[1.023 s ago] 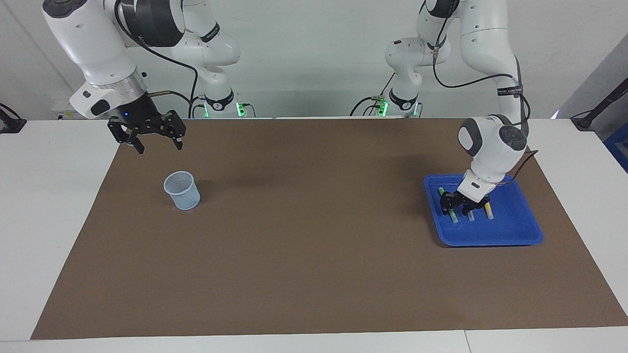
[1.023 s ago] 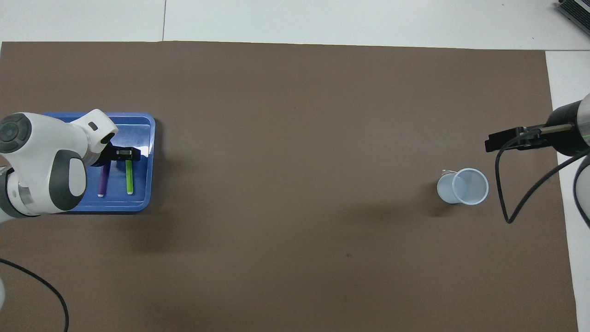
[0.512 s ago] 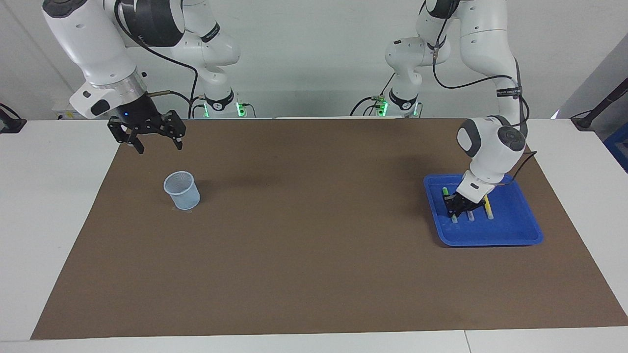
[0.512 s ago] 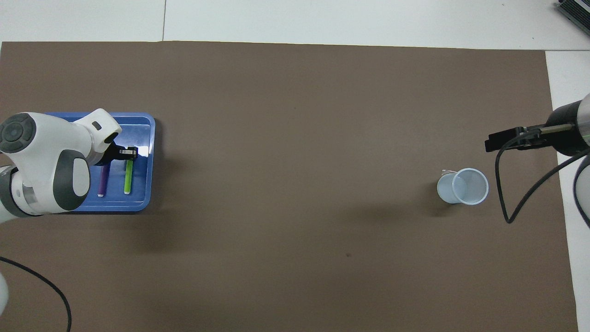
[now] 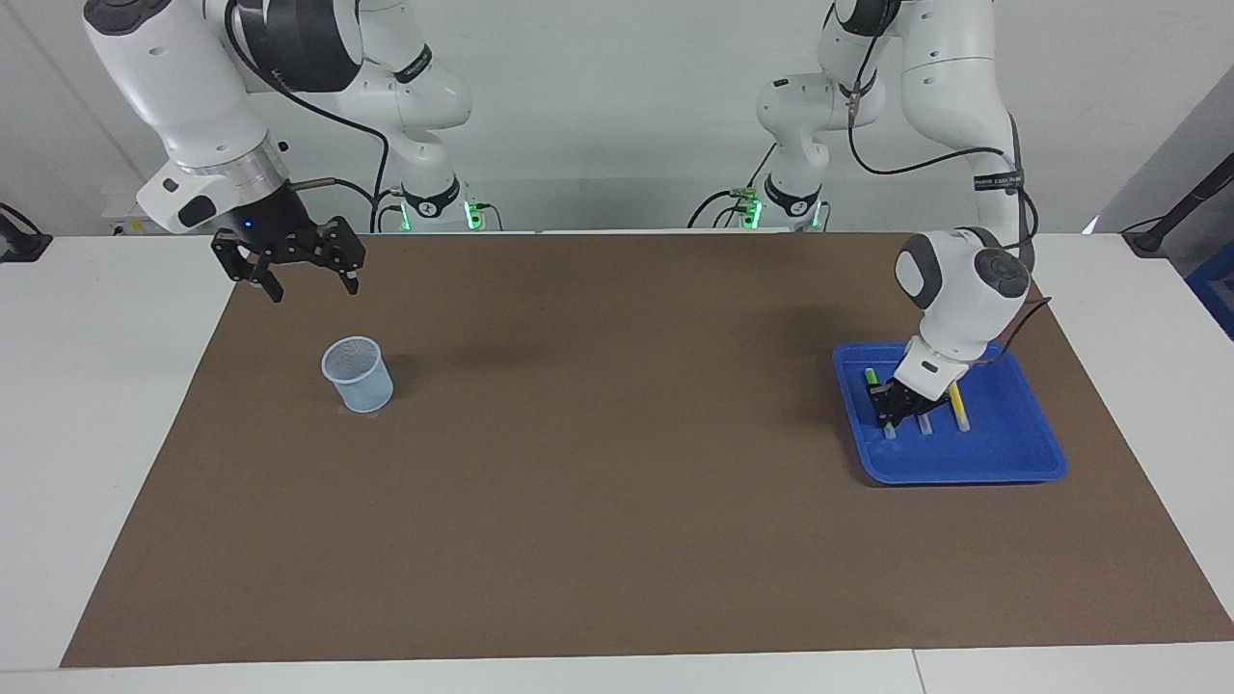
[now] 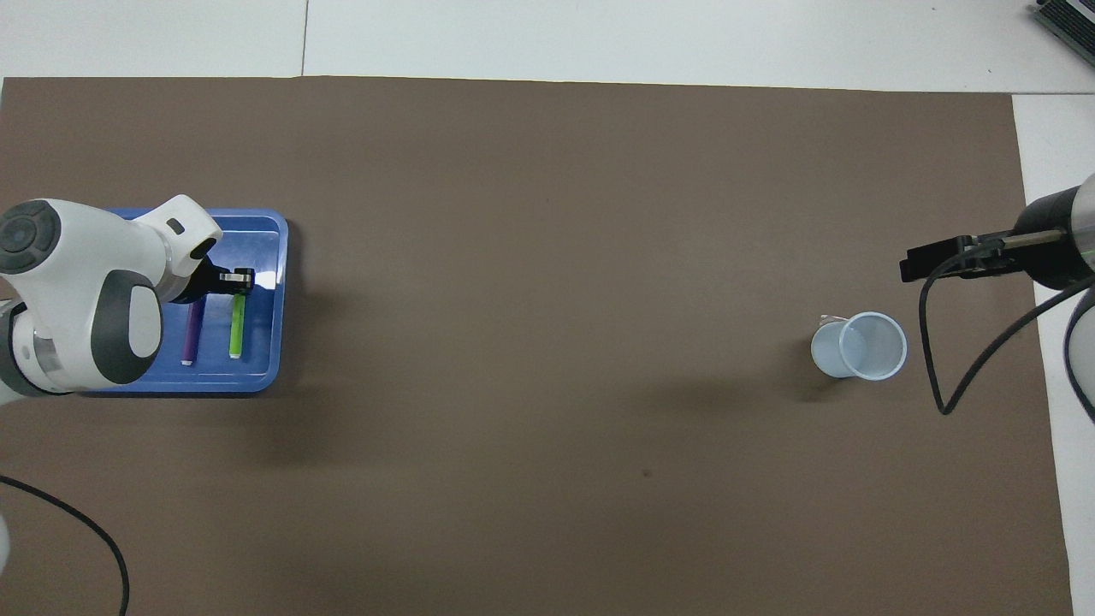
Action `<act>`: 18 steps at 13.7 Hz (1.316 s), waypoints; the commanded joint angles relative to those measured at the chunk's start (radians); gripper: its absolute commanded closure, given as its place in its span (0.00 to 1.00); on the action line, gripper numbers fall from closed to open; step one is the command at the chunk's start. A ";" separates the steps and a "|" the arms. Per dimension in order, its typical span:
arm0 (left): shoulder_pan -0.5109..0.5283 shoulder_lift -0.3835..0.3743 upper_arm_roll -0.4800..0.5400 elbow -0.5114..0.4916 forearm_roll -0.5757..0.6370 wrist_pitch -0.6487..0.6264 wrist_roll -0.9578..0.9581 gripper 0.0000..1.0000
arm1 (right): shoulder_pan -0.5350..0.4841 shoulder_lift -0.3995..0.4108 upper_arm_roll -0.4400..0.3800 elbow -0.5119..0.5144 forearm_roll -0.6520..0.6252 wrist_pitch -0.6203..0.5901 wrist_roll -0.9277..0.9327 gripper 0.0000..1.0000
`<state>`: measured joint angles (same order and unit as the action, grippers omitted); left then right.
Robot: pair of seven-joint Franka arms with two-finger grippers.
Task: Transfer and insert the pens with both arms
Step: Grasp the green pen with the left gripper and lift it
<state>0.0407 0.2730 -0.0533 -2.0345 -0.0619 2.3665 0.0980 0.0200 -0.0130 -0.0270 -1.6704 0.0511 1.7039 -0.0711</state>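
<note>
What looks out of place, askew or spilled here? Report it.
Nothing stands out. The green pen, purple pen and yellow pen lie in the blue tray, the left tool shut on the green one. The cup stands upright.

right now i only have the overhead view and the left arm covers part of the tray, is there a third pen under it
Observer: Yes, a yellow pen lies in the tray, beside the purple pen.
Operator: is the left end effector down at the green pen or above it
Observer: Down in the tray. The left end effector is shut on the green pen.
Operator: and the right one, i only see its edge
Observer: The right end effector is open, up over the mat, not over the cup. That arm waits.
</note>
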 commanded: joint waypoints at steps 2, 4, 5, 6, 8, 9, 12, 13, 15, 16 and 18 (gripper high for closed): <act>-0.013 -0.012 0.003 0.158 -0.009 -0.226 -0.119 1.00 | -0.012 -0.015 0.007 -0.006 0.012 -0.013 -0.016 0.00; -0.015 -0.017 -0.020 0.221 -0.009 -0.324 -0.248 1.00 | -0.012 -0.015 0.007 -0.006 0.012 -0.013 -0.016 0.00; -0.015 -0.021 -0.036 0.250 -0.010 -0.369 -0.323 1.00 | -0.012 -0.015 0.007 -0.008 0.012 -0.013 -0.016 0.00; -0.015 -0.021 -0.046 0.275 -0.024 -0.400 -0.401 1.00 | -0.012 -0.015 0.007 -0.006 0.012 -0.013 -0.016 0.00; -0.015 -0.041 -0.069 0.304 -0.113 -0.438 -0.556 1.00 | -0.012 -0.015 0.007 -0.006 0.012 -0.013 -0.016 0.00; -0.015 -0.055 -0.071 0.306 -0.154 -0.452 -0.645 1.00 | -0.012 -0.015 0.007 -0.006 0.012 -0.013 -0.016 0.00; -0.025 -0.098 -0.085 0.306 -0.245 -0.500 -0.910 1.00 | -0.012 -0.015 0.007 -0.008 0.012 -0.013 -0.016 0.00; -0.025 -0.112 -0.085 0.306 -0.286 -0.515 -1.008 1.00 | -0.012 -0.015 0.007 -0.008 0.012 -0.013 -0.016 0.00; -0.025 -0.130 -0.102 0.306 -0.323 -0.541 -1.173 1.00 | -0.012 -0.015 0.007 -0.006 0.012 -0.013 -0.016 0.00; -0.025 -0.135 -0.109 0.306 -0.349 -0.552 -1.249 1.00 | -0.015 -0.013 0.006 -0.006 0.012 -0.004 -0.013 0.00; -0.027 -0.156 -0.111 0.303 -0.430 -0.573 -1.369 1.00 | -0.025 -0.013 0.004 -0.006 0.015 -0.012 -0.016 0.00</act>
<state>0.0266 0.1424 -0.1753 -1.7273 -0.4306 1.8301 -1.1636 0.0190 -0.0131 -0.0294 -1.6704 0.0511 1.7040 -0.0711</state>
